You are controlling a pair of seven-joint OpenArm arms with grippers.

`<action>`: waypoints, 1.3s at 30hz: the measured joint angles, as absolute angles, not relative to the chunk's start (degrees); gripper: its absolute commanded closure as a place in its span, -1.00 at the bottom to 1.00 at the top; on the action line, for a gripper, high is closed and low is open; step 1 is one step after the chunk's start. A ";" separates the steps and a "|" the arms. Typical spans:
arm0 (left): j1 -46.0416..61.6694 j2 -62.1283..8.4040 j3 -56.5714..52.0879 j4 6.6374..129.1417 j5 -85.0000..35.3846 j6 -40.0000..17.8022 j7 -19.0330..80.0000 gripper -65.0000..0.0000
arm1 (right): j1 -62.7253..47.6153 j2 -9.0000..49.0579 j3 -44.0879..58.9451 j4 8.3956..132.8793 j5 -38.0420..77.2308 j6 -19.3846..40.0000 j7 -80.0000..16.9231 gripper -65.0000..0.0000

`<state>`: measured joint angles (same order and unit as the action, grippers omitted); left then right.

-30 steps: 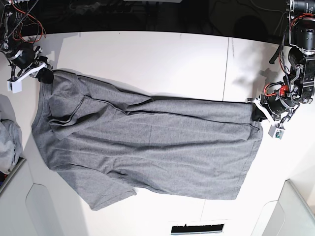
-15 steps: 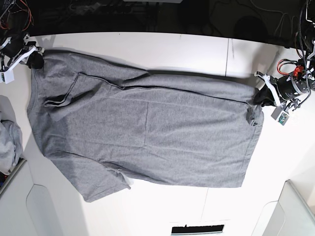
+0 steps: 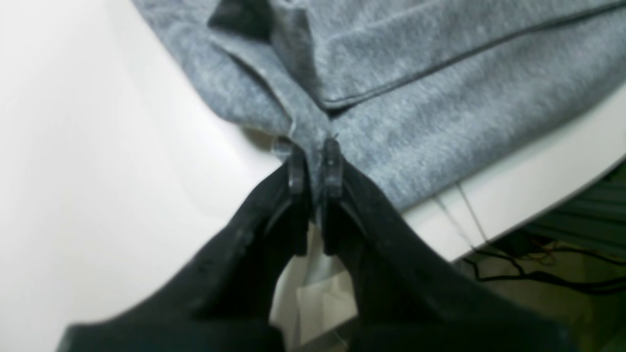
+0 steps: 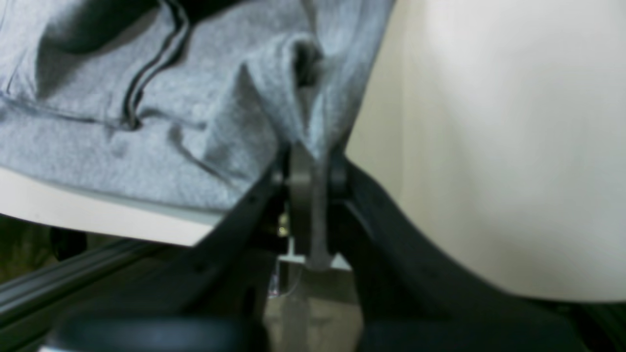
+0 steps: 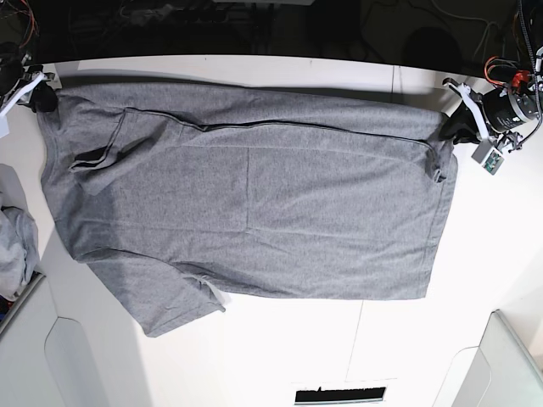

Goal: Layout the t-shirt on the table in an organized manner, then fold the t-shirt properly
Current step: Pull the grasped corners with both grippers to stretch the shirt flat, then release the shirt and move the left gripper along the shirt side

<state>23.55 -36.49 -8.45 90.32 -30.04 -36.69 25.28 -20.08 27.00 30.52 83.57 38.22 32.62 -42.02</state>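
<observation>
The grey t-shirt (image 5: 254, 195) lies spread wide across the white table (image 5: 254, 356), its far edge pulled nearly straight and one sleeve pointing to the near left. At the base view's right, my left gripper (image 5: 451, 125) is shut on the shirt's far right corner. The left wrist view shows its fingertips (image 3: 313, 166) pinching the grey hem (image 3: 415, 122). At the base view's far left, my right gripper (image 5: 42, 97) is shut on the shirt's other far corner. In the right wrist view the cloth (image 4: 146, 137) bunches into its closed jaws (image 4: 313, 171).
A paler grey cloth bundle (image 5: 13, 242) lies at the left edge. Light grey bins stand at the near left (image 5: 42, 356) and near right (image 5: 509, 365). Both grippers are close to the table's far edge (image 5: 254, 58), with cables and dark floor beyond it.
Both grippers have moved toward the table's far edge and further apart, dragging the shirt's far edge with them. The shirt now lies flatter and more stretched out.
</observation>
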 measured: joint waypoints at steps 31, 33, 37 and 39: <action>28.38 -35.88 -8.56 91.00 -30.09 -36.91 25.63 0.25 | -23.00 27.59 32.62 83.74 39.53 32.62 -43.13 1.00; 28.40 -35.88 -8.56 91.00 -30.04 -36.93 25.67 0.17 | -23.00 27.59 32.64 83.74 39.44 32.62 -43.13 0.70; 28.38 -35.88 -8.56 91.02 -30.57 -34.98 26.41 0.17 | -23.00 27.59 33.80 83.74 39.40 32.60 -43.13 0.29; 28.40 -35.88 -9.02 91.26 -31.92 -35.18 29.89 0.17 | -23.00 27.55 35.57 83.79 39.62 32.60 -43.24 0.29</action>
<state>28.40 -35.88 -9.02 91.26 -31.92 -35.18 29.89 -23.00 27.55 35.57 83.79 39.62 32.60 -43.24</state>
